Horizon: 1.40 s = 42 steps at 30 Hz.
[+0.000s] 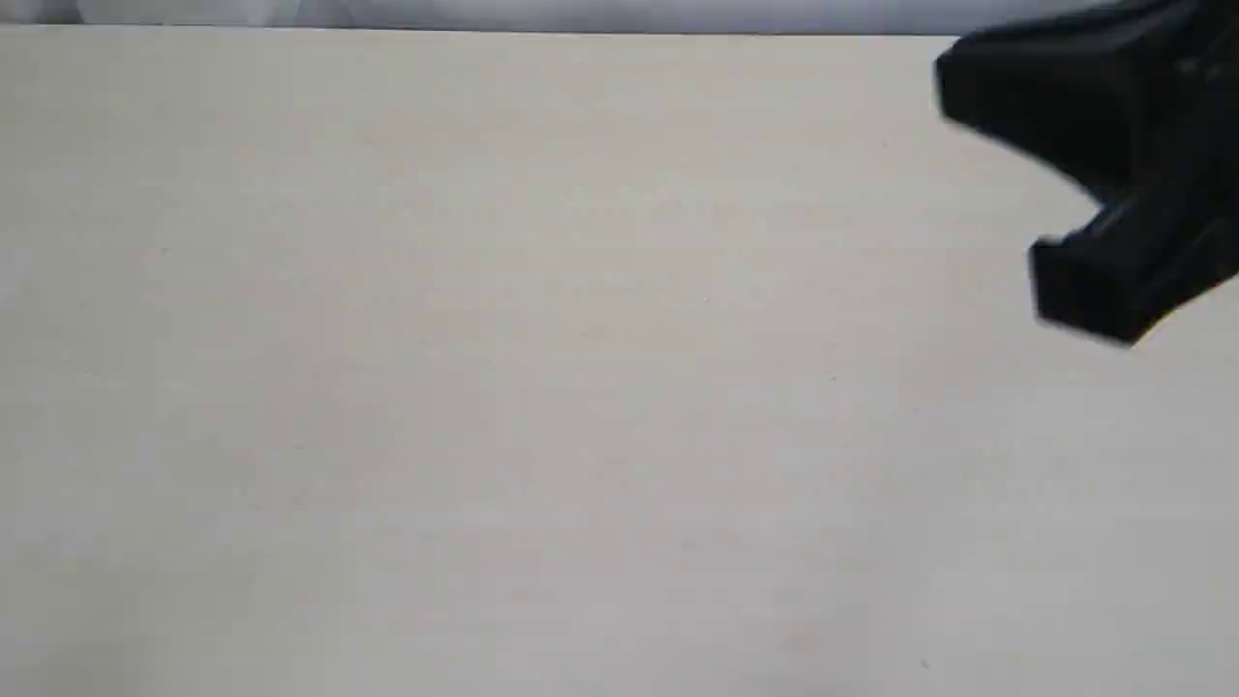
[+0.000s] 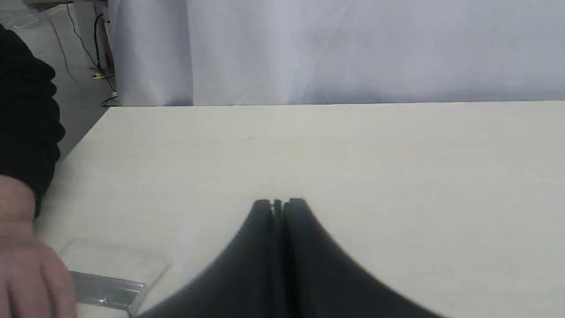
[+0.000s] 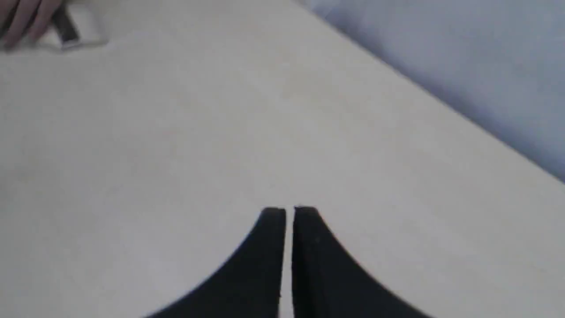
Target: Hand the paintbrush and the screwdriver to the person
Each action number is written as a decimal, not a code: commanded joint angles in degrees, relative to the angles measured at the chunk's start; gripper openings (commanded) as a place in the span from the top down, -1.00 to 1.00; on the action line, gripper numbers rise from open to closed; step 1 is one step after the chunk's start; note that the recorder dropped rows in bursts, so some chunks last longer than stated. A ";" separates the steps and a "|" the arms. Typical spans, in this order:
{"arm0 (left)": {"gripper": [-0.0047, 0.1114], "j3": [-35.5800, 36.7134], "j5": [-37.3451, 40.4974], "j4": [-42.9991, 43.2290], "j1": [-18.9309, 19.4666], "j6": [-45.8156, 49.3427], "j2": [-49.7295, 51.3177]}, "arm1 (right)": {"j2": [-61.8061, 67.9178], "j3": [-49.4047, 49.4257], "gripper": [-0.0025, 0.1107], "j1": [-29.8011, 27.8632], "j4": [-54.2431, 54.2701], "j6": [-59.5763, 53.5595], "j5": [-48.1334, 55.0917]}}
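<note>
The person's hand point(image 2: 26, 265), with a dark sleeve above it, rests on the paintbrush point(image 2: 106, 289) at the table's corner. Only the brush's silver ferrule and pale bristles show. The right wrist view catches the same hand point(image 3: 24, 17) and paintbrush point(image 3: 66, 28) far off. My left gripper point(image 2: 279, 202) is shut and empty, well above the table, beside the brush but apart from it. My right gripper point(image 3: 289, 210) is shut to a thin slit, holding nothing. The right arm's black body point(image 1: 1113, 145) shows blurred at the exterior view's right edge. The screwdriver is out of view.
The pale beige table point(image 1: 484, 339) fills the exterior view. A white curtain point(image 2: 353, 48) hangs behind its far edge. Cables point(image 2: 99, 44) lie on the floor past the table's corner near the person.
</note>
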 commanded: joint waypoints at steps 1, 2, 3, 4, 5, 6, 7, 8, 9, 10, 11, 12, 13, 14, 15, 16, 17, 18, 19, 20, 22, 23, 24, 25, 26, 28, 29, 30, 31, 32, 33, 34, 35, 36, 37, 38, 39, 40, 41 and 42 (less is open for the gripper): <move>0.92 0.12 -0.37 -0.03 -0.47 -0.12 -0.14 | -2.64 0.45 0.88 -7.60 2.67 -0.42 -3.63; 0.92 0.12 -0.37 -0.03 -0.47 -0.12 -0.14 | -3.33 0.99 0.88 -10.89 3.76 -1.12 -4.68; 0.92 0.12 -0.37 -0.03 -0.47 -0.12 -0.14 | -4.07 1.91 0.88 -13.09 4.87 -2.13 -5.59; 0.92 0.12 -0.37 -0.03 -0.47 -0.12 -0.14 | -4.70 2.87 0.88 -15.25 6.47 -3.27 -6.56; 0.92 0.12 -0.37 -0.03 -0.47 -0.12 -0.14 | -5.53 4.30 0.88 -17.84 8.23 -4.93 -8.03; 0.92 0.12 -0.37 -0.03 -0.47 -0.12 -0.14 | -6.34 6.04 0.88 -20.23 10.11 -6.64 -9.85; 0.92 0.12 -0.37 -0.03 -0.47 -0.12 -0.14 | -7.02 7.57 0.88 -22.02 11.62 -8.43 -11.36; 0.92 0.12 -0.37 -0.03 -0.47 -0.12 -0.14 | -8.10 10.02 0.88 -24.42 13.55 -10.24 -13.52; 0.92 0.12 -0.37 -0.03 -0.47 -0.12 -0.14 | -8.89 11.75 0.88 -25.86 14.90 -12.15 -14.96; 0.92 0.12 -0.37 -0.03 -0.47 -0.12 -0.14 | -9.82 13.90 0.88 -27.54 16.07 -13.57 -16.60; 0.92 0.12 -0.37 -0.03 -0.47 -0.12 -0.14 | -10.75 16.09 0.88 -29.16 17.43 -15.11 -18.52; 0.92 0.12 -0.37 -0.03 -0.47 -0.12 -0.14 | -11.68 18.22 0.88 -30.71 18.04 -15.57 -20.28; 0.92 0.12 -0.37 -0.03 -0.47 -0.12 -0.14 | -12.65 20.17 0.88 -32.25 18.66 -15.89 -21.62; 0.92 0.12 -0.37 -0.03 -0.47 -0.12 -0.14 | -13.47 21.62 0.88 -33.39 18.77 -15.89 -22.40; 0.92 0.12 -0.37 -0.03 -0.47 -0.12 -0.14 | -14.71 23.56 0.88 -35.01 18.77 -16.01 -23.33; 0.92 0.12 -0.22 -0.03 -0.47 -0.12 -0.14 | -15.35 24.40 0.88 -35.74 18.77 -16.01 -23.66; 0.92 0.12 -0.22 -0.27 -0.47 -0.12 -0.14 | -16.58 25.91 0.88 -37.12 18.77 -16.01 -24.18; 0.92 0.12 -0.33 -0.20 -0.47 -0.12 -0.14 | -17.61 26.95 0.88 -38.10 18.77 -16.16 -24.40; 0.92 0.12 -0.33 -0.20 -0.47 -0.12 -0.14 | -18.26 27.65 0.88 -38.79 18.77 -16.47 -24.40; 0.92 0.12 -0.33 -0.20 -0.47 -0.12 -0.14 | -19.35 28.46 0.88 -39.45 18.77 -16.71 -24.40; 0.92 0.12 -0.33 -0.20 -0.47 -0.12 -0.14 | -21.54 29.88 0.88 -40.08 18.40 -17.13 -24.30; 0.92 0.12 -0.33 -0.20 -0.47 -0.12 -0.14 | -22.63 30.84 0.88 -40.20 18.40 -18.11 -23.69; 0.92 0.12 -0.33 -0.20 -0.47 -0.12 -0.14 | -23.97 31.55 0.88 -40.20 18.40 -19.03 -22.86; 0.92 0.12 -0.33 -0.20 -0.47 -0.12 -0.14 | -24.90 32.06 0.88 -40.20 18.40 -19.34 -22.04; 0.92 0.12 -0.33 -0.20 -0.47 -0.12 -0.14 | -25.85 32.48 0.88 -40.20 18.40 -19.46 -21.18; 0.92 0.12 -0.33 -0.20 -0.47 -0.12 -0.14 | -28.22 33.51 0.88 -40.20 18.40 -19.46 -19.52; 0.92 0.12 -0.33 -0.20 -0.47 -0.12 -0.14 | -29.19 33.79 0.88 -40.20 18.63 -19.31 -18.62; 0.92 0.12 -0.33 -0.20 -0.47 -0.12 -0.14 | -30.43 34.25 0.88 -40.29 18.93 -19.34 -17.73; 0.92 0.12 -0.33 -0.20 -0.47 -0.12 -0.14 | -31.64 34.78 0.88 -40.29 18.93 -19.34 -17.10; 0.92 0.12 -0.33 -0.20 -0.47 -0.12 -0.14 | -32.89 35.34 0.88 -40.29 18.93 -19.34 -16.35; 0.92 0.12 -0.33 -0.20 -0.47 -0.12 -0.14 | -34.18 35.96 0.88 -40.29 18.93 -19.34 -15.96; 0.92 0.12 -0.33 -0.20 -0.47 -0.12 -0.14 | -35.22 36.45 0.88 -40.29 18.93 -19.34 -15.77; 0.92 0.12 -0.33 -0.20 -0.47 -0.12 -0.14 | -36.72 37.19 0.88 -40.32 18.93 -19.25 -15.39; 0.92 0.12 -0.33 -0.20 -0.47 -0.12 -0.14 | -37.66 37.65 0.88 -40.32 18.93 -19.25 -15.27; 0.92 0.12 -0.33 -0.20 -0.47 -0.12 -0.14 | -38.73 38.16 0.88 -40.32 18.93 -19.25 -15.04; 0.92 0.12 -0.33 -0.20 -0.47 -0.12 -0.14 | -39.46 38.49 0.88 -40.32 18.93 -19.25 -14.65; 0.92 0.12 -0.33 -0.20 -0.47 -0.12 -0.14 | -40.35 38.93 0.88 -40.32 18.93 -19.25 -14.23; 0.92 0.12 -0.33 -0.20 -0.47 -0.12 -0.14 | -40.78 39.19 0.88 -40.32 18.93 -19.25 -13.77; 0.92 0.12 -0.33 -0.20 -0.47 -0.12 -0.14 | -41.18 39.45 0.88 -40.32 18.93 -19.25 -13.49; 0.92 0.12 -0.33 -0.20 -0.47 -0.12 -0.14 | -41.36 39.67 0.88 -40.32 18.93 -19.25 -13.06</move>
